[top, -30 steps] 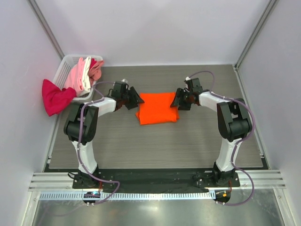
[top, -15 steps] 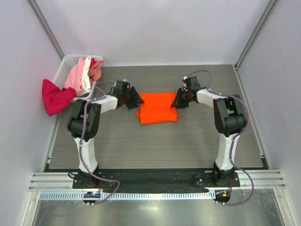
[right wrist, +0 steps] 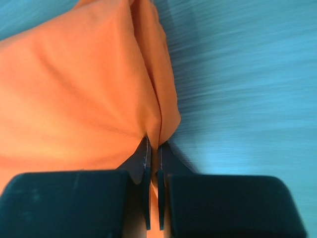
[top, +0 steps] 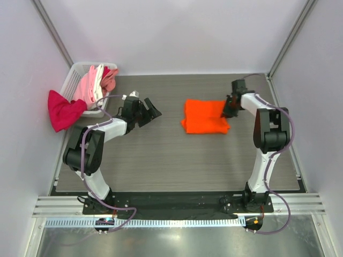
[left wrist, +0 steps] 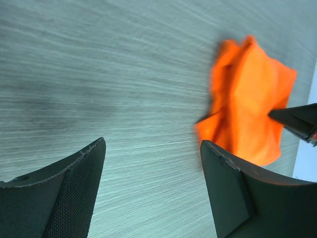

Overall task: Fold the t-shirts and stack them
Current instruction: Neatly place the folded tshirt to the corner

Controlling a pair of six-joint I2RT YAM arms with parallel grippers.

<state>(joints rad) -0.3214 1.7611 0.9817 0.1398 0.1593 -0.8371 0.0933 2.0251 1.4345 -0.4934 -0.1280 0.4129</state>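
Fingers of the right gripper are being pinched tight on the orange shirt; the left gripper is being held spread wide, empty.

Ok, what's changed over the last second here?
The right fingers shut on the right edge of the orange t-shirt and dragged it toward the right side of the table. The left fingers, which were at its left edge, opened and drew back left, clear of it. The white mesh basket of shirts and the magenta-red t-shirt draped over it stayed put.
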